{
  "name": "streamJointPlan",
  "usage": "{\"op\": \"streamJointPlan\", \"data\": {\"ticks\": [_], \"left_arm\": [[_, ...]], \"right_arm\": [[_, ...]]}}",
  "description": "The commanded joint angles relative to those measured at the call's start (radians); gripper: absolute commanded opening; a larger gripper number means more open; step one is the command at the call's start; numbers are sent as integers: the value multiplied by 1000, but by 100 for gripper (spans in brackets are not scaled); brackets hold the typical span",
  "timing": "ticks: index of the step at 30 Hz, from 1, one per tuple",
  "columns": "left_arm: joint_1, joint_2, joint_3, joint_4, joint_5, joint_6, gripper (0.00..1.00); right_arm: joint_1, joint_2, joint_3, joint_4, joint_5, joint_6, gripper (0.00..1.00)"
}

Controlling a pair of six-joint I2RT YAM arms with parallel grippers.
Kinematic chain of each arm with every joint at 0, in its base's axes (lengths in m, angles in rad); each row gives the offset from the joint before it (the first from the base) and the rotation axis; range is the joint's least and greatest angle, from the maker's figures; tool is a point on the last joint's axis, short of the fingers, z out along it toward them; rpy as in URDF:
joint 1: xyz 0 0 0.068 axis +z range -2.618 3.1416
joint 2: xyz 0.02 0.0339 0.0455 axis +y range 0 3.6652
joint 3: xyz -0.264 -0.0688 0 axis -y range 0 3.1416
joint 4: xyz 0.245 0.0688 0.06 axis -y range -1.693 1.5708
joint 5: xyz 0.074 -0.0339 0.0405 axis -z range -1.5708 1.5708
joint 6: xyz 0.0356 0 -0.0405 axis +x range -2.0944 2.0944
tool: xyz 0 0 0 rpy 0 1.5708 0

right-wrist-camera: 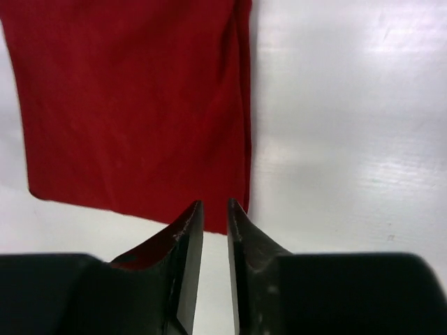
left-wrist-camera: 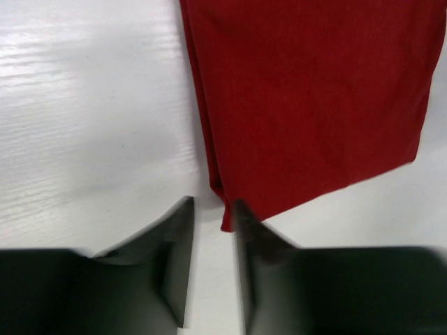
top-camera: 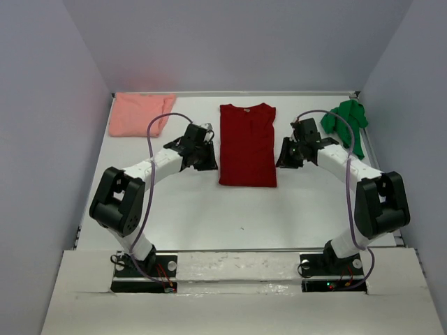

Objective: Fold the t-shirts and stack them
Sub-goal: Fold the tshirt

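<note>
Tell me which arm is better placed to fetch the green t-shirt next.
Right, probably. The green t-shirt lies bunched at the far right corner, just beyond the right end effector; the left end effector sits across the dark red t-shirt, on its other side.

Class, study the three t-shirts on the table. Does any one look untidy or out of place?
Yes: the green t-shirt lies bunched in a crumpled heap at the far right corner, while the dark red t-shirt lies flat in the middle and the pink t-shirt sits folded at far left.
</note>
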Motion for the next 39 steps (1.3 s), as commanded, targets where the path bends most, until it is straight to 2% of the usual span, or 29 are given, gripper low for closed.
{"op": "streamJointPlan", "data": {"ticks": [1,3,7,15,22,28,39], "left_arm": [[-8,-67,139,-31,-120,22,16],[-17,-78,200,-41,-174,48,0],[-19,-20,300,-67,-194,76,0],[-25,134,395,-39,-180,70,0],[-25,278,496,-13,-142,82,0],[-33,301,492,4,-152,45,0],[-60,70,337,7,-218,33,0]], "right_arm": [[0,-36,147,-65,139,-25,17],[0,-24,187,-82,126,-46,0],[11,132,362,-74,-27,-121,0],[31,545,742,-155,-74,-134,0],[31,660,897,-206,-60,-149,0],[31,711,937,-258,-77,-142,0],[78,648,716,-206,-19,-83,0]]}}
